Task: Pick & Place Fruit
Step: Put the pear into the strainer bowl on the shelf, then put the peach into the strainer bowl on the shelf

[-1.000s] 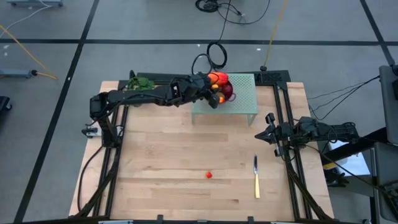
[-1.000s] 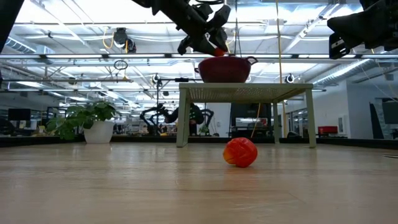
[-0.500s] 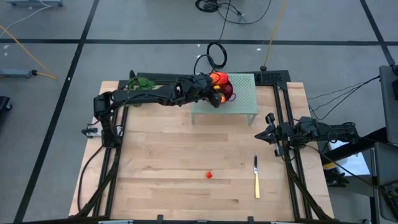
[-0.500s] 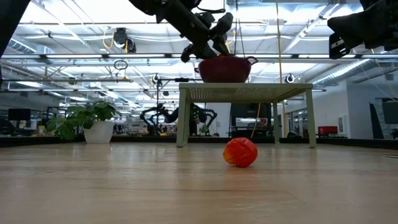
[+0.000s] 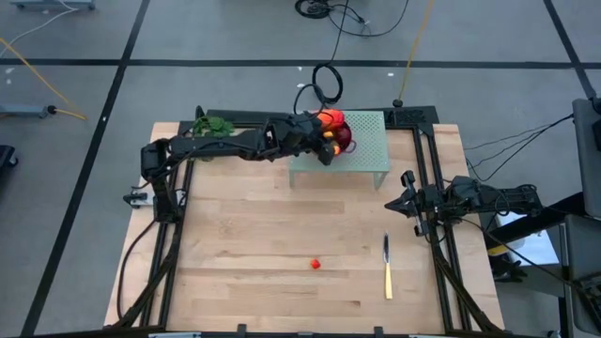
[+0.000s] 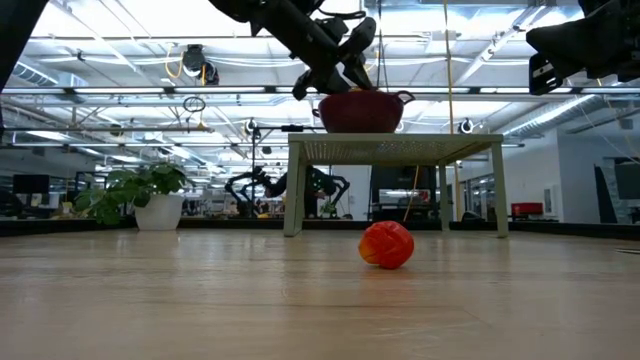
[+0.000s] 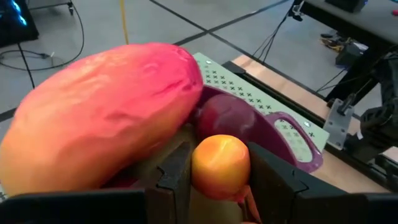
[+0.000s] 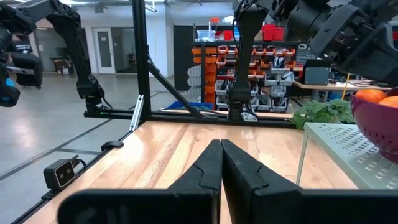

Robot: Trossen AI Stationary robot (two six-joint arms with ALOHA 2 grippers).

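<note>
A purple bowl (image 5: 344,141) stands on a pale green perforated stand (image 5: 362,150) at the table's far middle. It holds a large orange-red fruit (image 7: 106,118) and a dark red ball (image 7: 227,115). My left gripper (image 5: 326,150) reaches over the bowl's left rim, shut on a small orange-yellow fruit (image 7: 221,163). In the low view my left gripper (image 6: 338,68) hangs just above the bowl (image 6: 362,110). Another small orange-red fruit (image 5: 316,264) lies on the table near the front. My right gripper (image 5: 406,192) waits shut at the table's right side. My left gripper pinches the small orange-yellow fruit by its two opposite sides (image 7: 198,165) between its two fingers (image 7: 177,177). The fingers come slanting down from the table's left. The fruit sits over the bowl, close to the large fruit and the dark red ball; whether it rests on them I cannot tell.
A yellow-handled knife (image 5: 387,269) lies at the front right. A leafy green bunch (image 5: 214,124) sits at the far left. The stand's legs (image 6: 294,190) rise from the table, with bare wood between the stand and the front edge.
</note>
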